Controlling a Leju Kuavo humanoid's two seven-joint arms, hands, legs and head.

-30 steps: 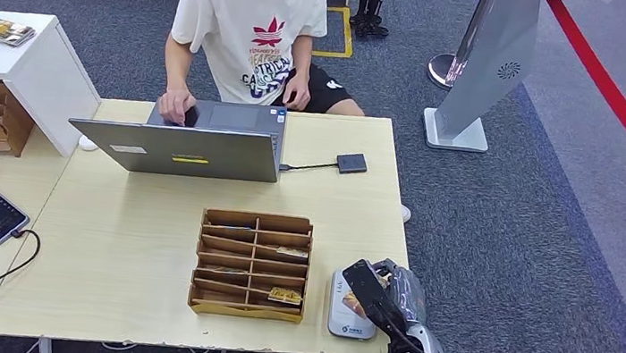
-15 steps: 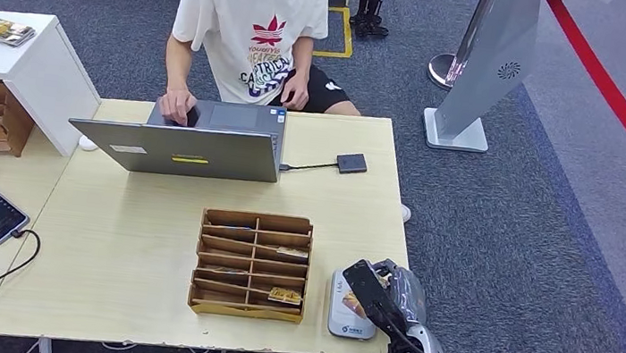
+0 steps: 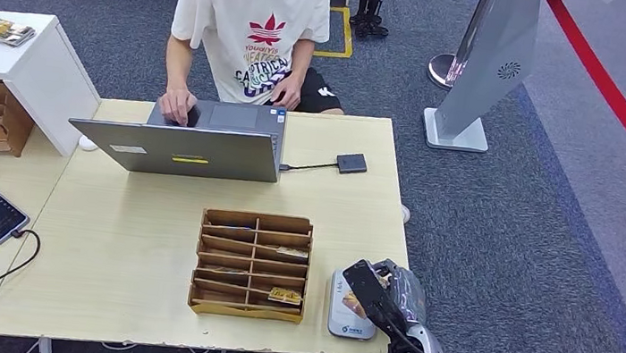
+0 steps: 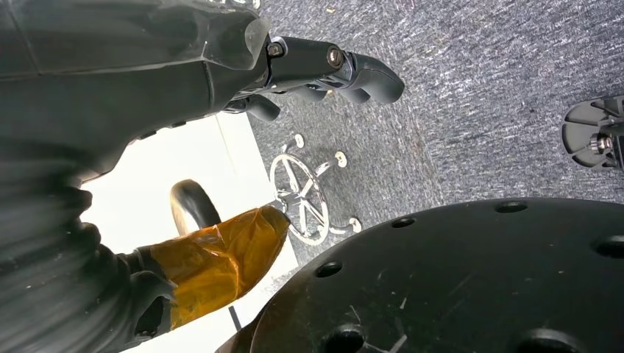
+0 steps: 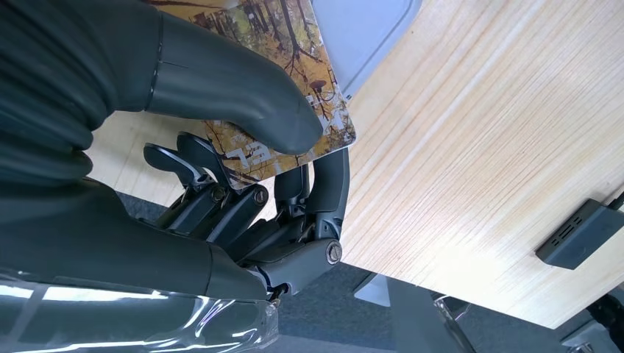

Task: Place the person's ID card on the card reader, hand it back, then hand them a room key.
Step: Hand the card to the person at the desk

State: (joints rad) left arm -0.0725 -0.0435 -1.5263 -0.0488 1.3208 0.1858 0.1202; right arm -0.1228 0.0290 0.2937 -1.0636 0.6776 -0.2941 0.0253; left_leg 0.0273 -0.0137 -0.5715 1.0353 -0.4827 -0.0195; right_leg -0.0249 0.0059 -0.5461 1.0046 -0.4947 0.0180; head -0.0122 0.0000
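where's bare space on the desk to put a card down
Bare patches: the wide strip between the laptop and the organizer, the wood left of the organizer, and the far corner past the hub. Crowded: the near right corner, with the reader and the right robot hand.

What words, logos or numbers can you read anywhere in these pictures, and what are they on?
T-shirt: red trefoil logo; the lines of print under it are only partly readable.
Card held in the right robot hand: pale characters near its edge, turned and partly covered, not readable.
Card reader: small blue mark, too small to read.
Laptop: white and yellow stickers, unreadable.
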